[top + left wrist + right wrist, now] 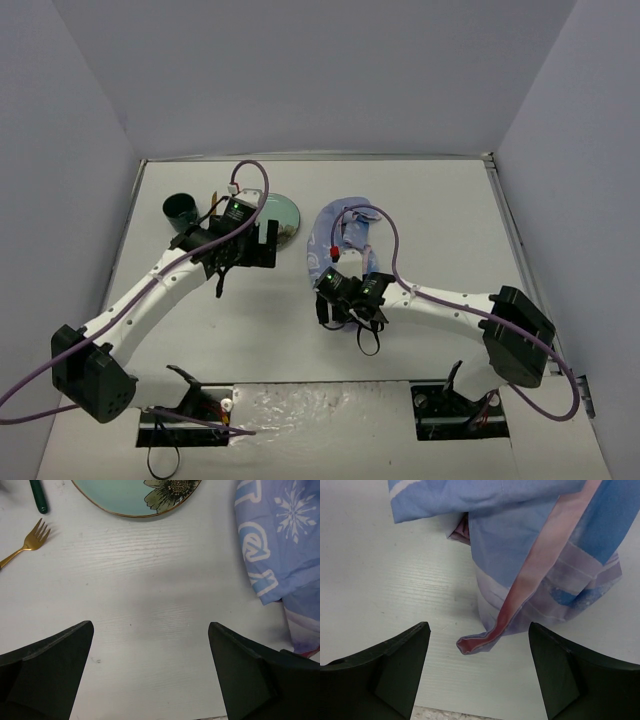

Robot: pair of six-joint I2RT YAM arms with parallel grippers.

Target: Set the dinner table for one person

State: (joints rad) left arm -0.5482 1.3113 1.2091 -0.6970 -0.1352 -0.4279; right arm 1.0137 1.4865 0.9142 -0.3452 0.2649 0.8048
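The white dinner table point(440, 220) carries a crumpled blue printed placemat point(345, 232) near its middle. My right gripper point(342, 315) hangs over the mat's near end. In the right wrist view this gripper point(479, 630) is open, and a folded pink-edged corner of the placemat point(470, 644) lies between the jaws, touching neither. My left gripper point(262, 245) stands open over bare table point(150, 605), with nothing between its fingers point(60, 665). Just beyond it lies a pale green flowered plate point(135, 495).
A dark green cup point(183, 210) stands at the back left beside the plate point(284, 215). A gold fork point(27, 542) and a dark green handle point(38, 495) lie left of the plate. The placemat's edge point(275, 545) reaches close to the left gripper's right side.
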